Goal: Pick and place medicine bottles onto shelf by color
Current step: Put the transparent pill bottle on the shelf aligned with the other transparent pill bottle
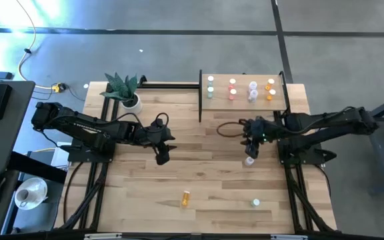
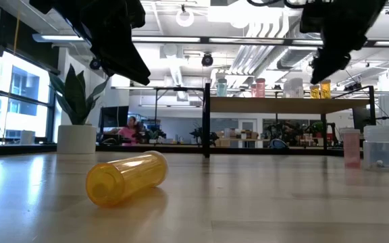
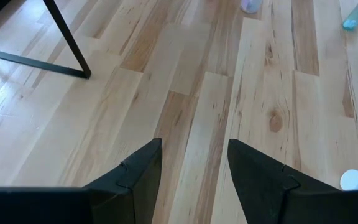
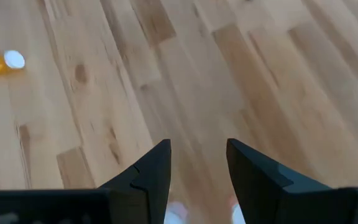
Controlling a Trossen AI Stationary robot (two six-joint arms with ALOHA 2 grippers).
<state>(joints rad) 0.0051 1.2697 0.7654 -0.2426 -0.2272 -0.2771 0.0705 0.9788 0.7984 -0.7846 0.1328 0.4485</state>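
While the open, empty right claw (image 1: 250,151) hovers, a pink bottle (image 1: 249,161) stands just below it

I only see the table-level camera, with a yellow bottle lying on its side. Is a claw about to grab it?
Observer: No. From above, the orange bottle lies near the table's front edge; the right claw hovers much farther back.
Operator: How full is the shelf?
Observer: The shelf holds eight bottles, paired by colour.
Operator: Is the left claw carrying anything?
Observer: No, the left claw is open over bare planks.
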